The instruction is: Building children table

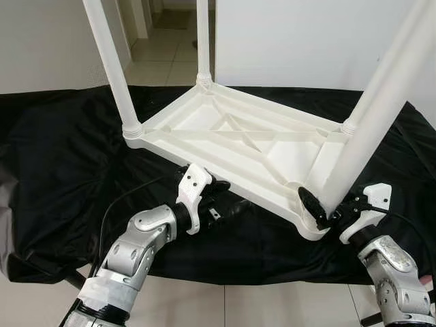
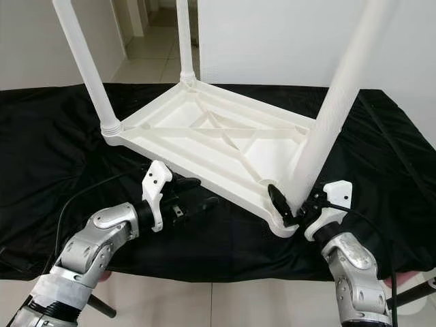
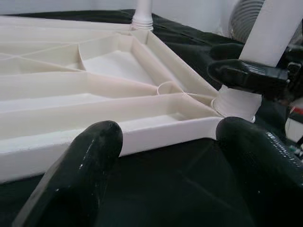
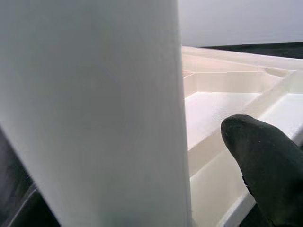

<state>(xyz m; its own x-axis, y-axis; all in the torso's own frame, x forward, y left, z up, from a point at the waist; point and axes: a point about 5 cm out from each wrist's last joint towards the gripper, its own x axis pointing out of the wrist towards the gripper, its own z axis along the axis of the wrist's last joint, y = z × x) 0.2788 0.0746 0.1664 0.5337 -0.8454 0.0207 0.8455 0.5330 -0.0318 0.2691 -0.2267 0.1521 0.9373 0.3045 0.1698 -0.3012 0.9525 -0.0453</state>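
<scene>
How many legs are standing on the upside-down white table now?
4 legs: one at the far left corner, one at the far back corner, one at the far right corner, one at the near right corner, held by the right gripper.

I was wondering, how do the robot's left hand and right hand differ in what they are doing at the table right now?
The right hand is closed around the base of the near white leg; the left hand is open, grasping nothing. The right hand sits at the tabletop's near corner; the left hovers above the black cloth beside its long edge. Both have black fingers.
</scene>
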